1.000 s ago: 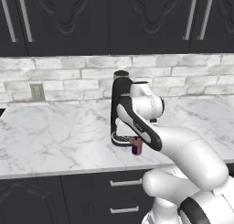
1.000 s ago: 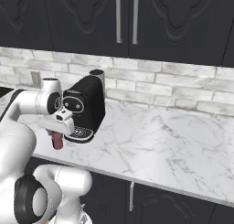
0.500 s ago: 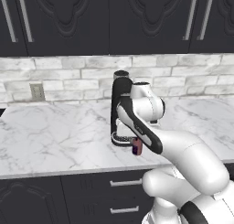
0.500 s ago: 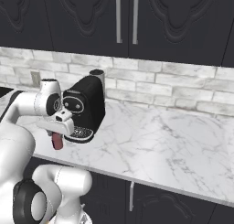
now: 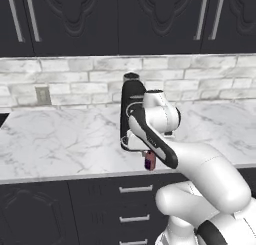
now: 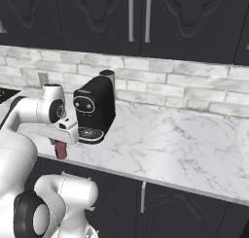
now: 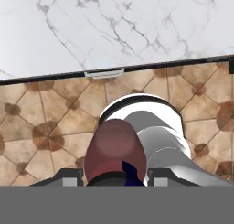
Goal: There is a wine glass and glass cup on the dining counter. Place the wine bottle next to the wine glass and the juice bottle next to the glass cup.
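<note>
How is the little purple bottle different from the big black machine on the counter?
The juice bottle is small and purple-red; the coffee machine is much bigger and black. The juice bottle hangs in the gripper, off the front edge of the marble counter; the coffee machine stands on the counter. The bottle's body looks solid; the machine looks solid too. Both are upright.

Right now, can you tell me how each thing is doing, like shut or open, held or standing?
gripper: shut on the juice bottle, out past the counter edge, over the tiled floor.
juice bottle: held in the gripper, off the counter, hanging upright below the hand.
coffee machine: standing upright on the wall counter, no cup under it.
wall counter: marble top, drawers below it shut.
upper cabinets: doors shut.
</note>
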